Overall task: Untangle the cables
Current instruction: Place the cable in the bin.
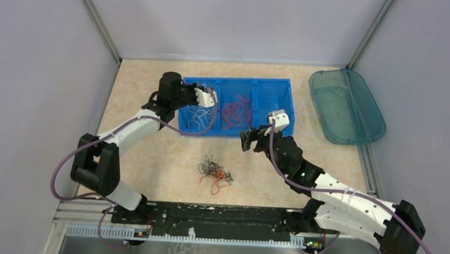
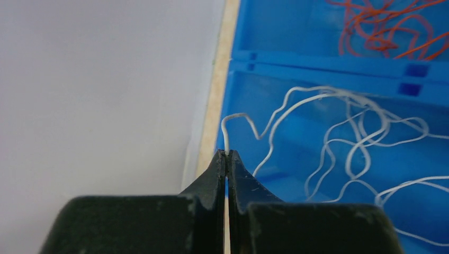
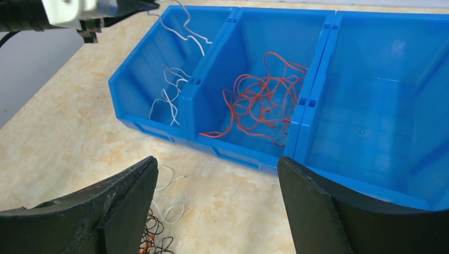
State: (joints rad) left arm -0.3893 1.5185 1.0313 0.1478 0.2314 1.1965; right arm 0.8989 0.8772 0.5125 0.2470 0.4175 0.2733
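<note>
Roughly halfway, I judge: in the blue bin (image 1: 237, 79) by the far edge of the table (image 1: 151, 158), white cables (image 2: 339, 100) fill the left compartment and red-orange cables (image 3: 259, 95) the middle. The left end effector (image 2: 227, 156) pinches one of the white cables there; the right end effector (image 3: 217, 166) gapes wide, empty. A mixed tangle (image 1: 215, 173) waits mid-table.

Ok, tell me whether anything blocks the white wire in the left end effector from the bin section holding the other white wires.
Nothing visible does. The left end effector is shut on the white wire right at that bin section's outer rim, and the wire hangs into it through open air.
</note>
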